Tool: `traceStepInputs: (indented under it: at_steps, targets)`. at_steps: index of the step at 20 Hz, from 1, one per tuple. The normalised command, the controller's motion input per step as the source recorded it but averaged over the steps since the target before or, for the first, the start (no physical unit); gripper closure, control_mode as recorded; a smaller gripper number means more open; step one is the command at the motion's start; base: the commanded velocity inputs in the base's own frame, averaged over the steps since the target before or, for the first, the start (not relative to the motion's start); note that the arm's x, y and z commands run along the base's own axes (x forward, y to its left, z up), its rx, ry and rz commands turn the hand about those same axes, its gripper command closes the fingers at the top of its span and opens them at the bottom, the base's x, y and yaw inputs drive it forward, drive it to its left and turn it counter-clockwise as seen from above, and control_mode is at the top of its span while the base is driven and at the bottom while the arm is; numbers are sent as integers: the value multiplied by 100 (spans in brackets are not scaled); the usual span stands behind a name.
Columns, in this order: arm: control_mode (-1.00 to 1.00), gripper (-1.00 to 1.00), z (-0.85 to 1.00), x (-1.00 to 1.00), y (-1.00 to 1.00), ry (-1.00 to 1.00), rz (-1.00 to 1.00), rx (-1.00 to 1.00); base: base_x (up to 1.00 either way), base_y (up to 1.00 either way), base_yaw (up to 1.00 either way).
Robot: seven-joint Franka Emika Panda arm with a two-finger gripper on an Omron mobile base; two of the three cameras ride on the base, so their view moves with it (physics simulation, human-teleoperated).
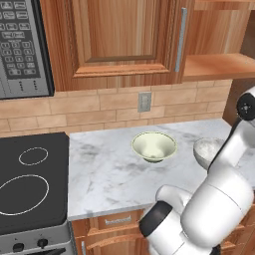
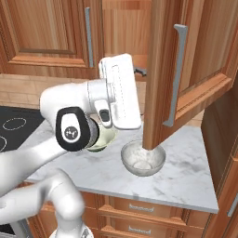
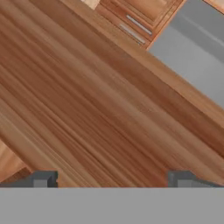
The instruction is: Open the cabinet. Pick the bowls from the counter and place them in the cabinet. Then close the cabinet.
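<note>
Already the cabinet (image 2: 160,74) stands open, its right door swung out over the counter (image 1: 107,179), but the first step is still under way. From left to right in the left base view: stove (image 1: 30,182), green bowl (image 1: 154,146) near the counter's middle, and the speckled bowl (image 1: 205,152) at its 3 o'clock, partly behind the arm. In the right base view, the speckled bowl sits just under the open door's lower edge. Neither bowl is lifted; both wait on the marble, so placing them and closing the doors appear left to do. In the hand view, the gripper (image 3: 111,179) faces wood grain, fingertips (image 3: 41,179) spread wide and holding nothing. A shelf (image 1: 216,64) shows inside, at 1 o'clock from the green bowl.
</note>
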Motion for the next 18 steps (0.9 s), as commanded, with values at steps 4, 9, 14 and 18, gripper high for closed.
traceStepInputs:
  at_steps: [4,9,14,18]
  targets:
    - [-100,-100,-3,-45,57,-2,0,-2,0,0,0]
    - [-100,-100,9,-50,83,-1,2,-12,0,0,0]
    - [-100,-100,89,-22,36,37,6,-20,0,0,0]
    - [-100,-100,87,-5,61,61,14,-25,0,0,0]
